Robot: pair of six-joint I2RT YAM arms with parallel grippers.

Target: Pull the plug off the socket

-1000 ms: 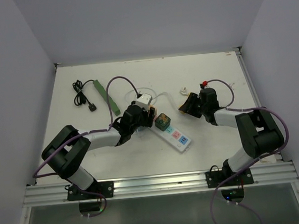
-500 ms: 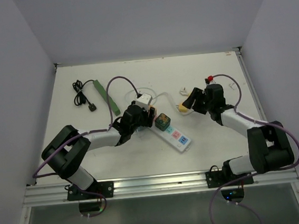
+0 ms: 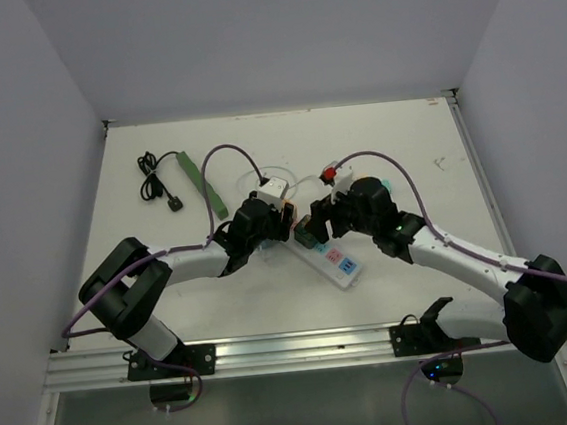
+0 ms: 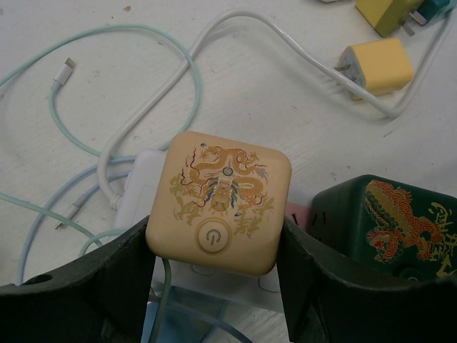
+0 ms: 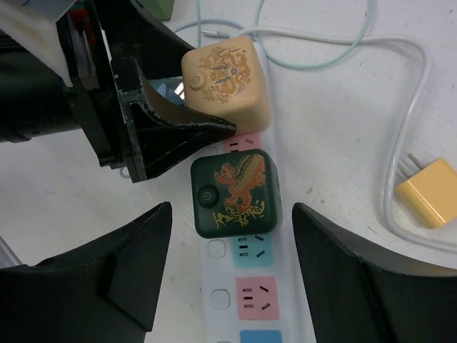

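Observation:
A white power strip (image 3: pixel 342 263) lies mid-table, with a cream dragon-print plug (image 4: pixel 221 204) and a dark green dragon-print plug (image 5: pixel 234 194) seated side by side in it. My left gripper (image 4: pixel 214 246) is shut on the cream plug, one finger pressed on each side; it also shows in the top view (image 3: pixel 276 219). My right gripper (image 5: pixel 232 268) is open, hovering over the strip (image 5: pixel 253 293), its fingers (image 5: pixel 121 264) wide on either side just below the green plug and not touching it. In the top view the right gripper (image 3: pixel 317 227) partly hides the green plug.
A yellow charger (image 5: pixel 428 191) with a white cable (image 4: pixel 235 18) lies on the table beyond the strip, and a teal cable (image 4: pixel 107 32) loops nearby. A green bar (image 3: pixel 203 183) and a black cord with plug (image 3: pixel 158 184) lie at the back left.
My right arm has swung left from the back right of the table to over the green plug on the strip. The left arm has not moved.

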